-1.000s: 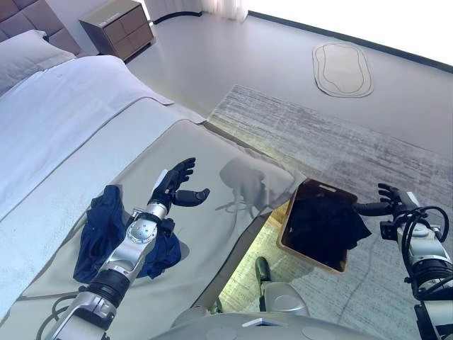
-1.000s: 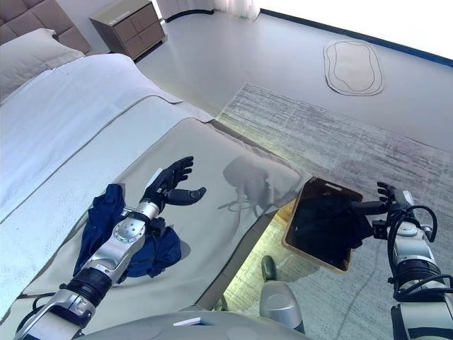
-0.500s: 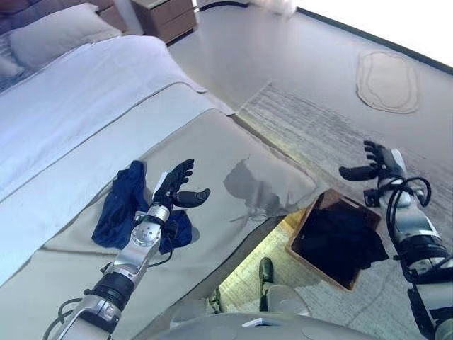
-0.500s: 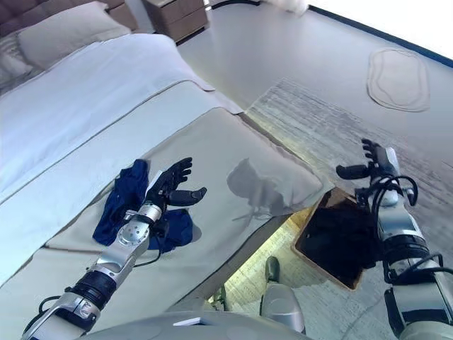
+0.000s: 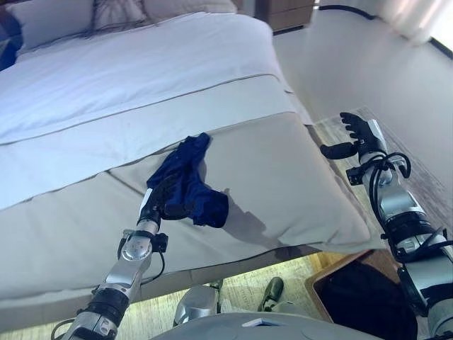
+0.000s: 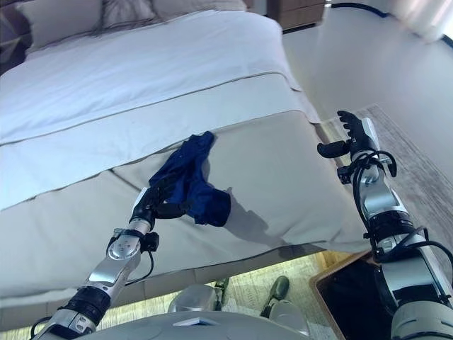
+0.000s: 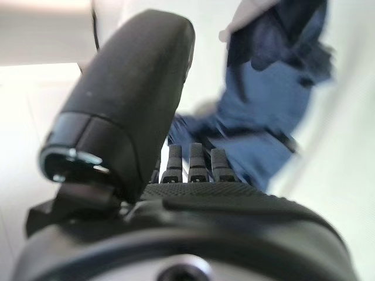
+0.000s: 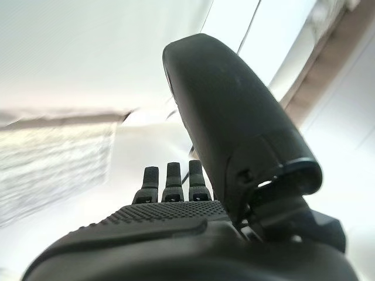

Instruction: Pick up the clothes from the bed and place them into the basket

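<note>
A home bedroom: a wide made bed (image 5: 141, 78) with pillows (image 6: 120, 10), a wooden nightstand (image 5: 287, 10), a floor rug (image 6: 417, 163).

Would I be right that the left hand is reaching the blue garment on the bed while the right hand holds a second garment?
Not quite: the right hand is open and holds nothing, as the right eye view shows. The left hand is above the blue garment on the bed.

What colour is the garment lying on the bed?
Dark navy blue garment; clearest in the right eye view.

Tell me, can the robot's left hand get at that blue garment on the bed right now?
Probably yes. The left hand is already open above the near edge of the blue garment, with nothing between them on the bed.
</note>
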